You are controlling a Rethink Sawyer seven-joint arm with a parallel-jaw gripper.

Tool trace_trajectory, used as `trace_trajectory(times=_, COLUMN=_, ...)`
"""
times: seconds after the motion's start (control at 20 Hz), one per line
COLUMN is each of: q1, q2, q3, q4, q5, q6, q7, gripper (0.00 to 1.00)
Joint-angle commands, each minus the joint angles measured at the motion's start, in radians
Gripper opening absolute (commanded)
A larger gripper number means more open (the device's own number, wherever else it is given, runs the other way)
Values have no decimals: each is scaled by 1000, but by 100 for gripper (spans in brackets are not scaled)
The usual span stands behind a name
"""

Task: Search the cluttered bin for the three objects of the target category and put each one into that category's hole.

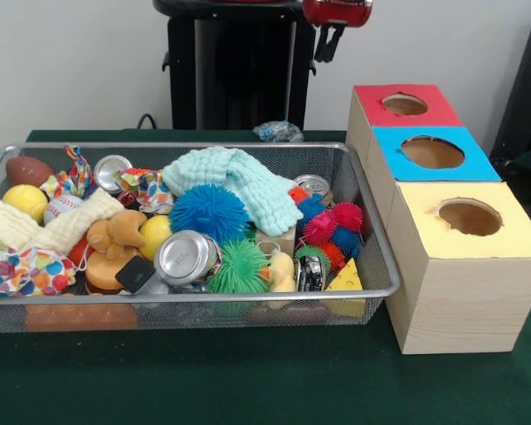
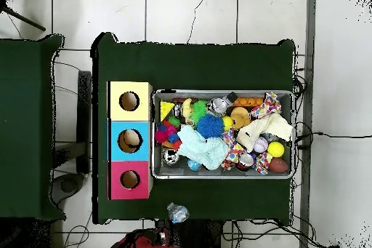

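The claw hung drawn back at the top of the front view, high above the table, holding nothing; its dark fingers showed, and they stood closed. Just below it and slightly to one side, a clear crumpled bottle lay on the green cloth outside the bin, between the bin's far rim and the pedestal. Farther out, the bin was heaped with spiky balls, cans, cloths and toys; no other clear bottle could be made out among them. Beside the bin stood three wooden boxes in a row: red nearest the claw, then blue, then yellow. The search seemed to be in hand, with nothing gripped. The next move probably called for descending onto the loose bottle, or digging into the clutter.
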Motion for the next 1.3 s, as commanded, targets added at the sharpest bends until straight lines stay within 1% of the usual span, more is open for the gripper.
trace_trajectory(times=0.05, q1=-87, q2=122, q3=60, q4=-23, q5=-32, q6=-99, q7=162, gripper=0)
trace_trajectory(times=0.15, q1=-107, q2=197, q3=61, q4=-7, q5=-58, q6=-211, q7=187, gripper=0)
trace_trajectory(times=0.25, q1=-112, q2=252, q3=53, q4=-5, q5=-76, q6=-278, q7=203, gripper=0)
trace_trajectory(times=0.45, q1=-144, q2=337, q3=55, q4=4, q5=-102, q6=-372, q7=224, gripper=0)
trace_trajectory(times=0.6, q1=-159, q2=373, q3=57, q4=18, q5=-113, q6=-415, q7=231, gripper=0)
trace_trajectory(times=0.85, q1=-181, q2=397, q3=73, q4=32, q5=-119, q6=-428, q7=225, gripper=0)
trace_trajectory(times=1.1, q1=-197, q2=338, q3=93, q4=74, q5=-112, q6=-365, q7=212, gripper=0)
trace_trajectory(times=1.3, q1=-198, q2=346, q3=109, q4=73, q5=-104, q6=-361, q7=211, gripper=0)
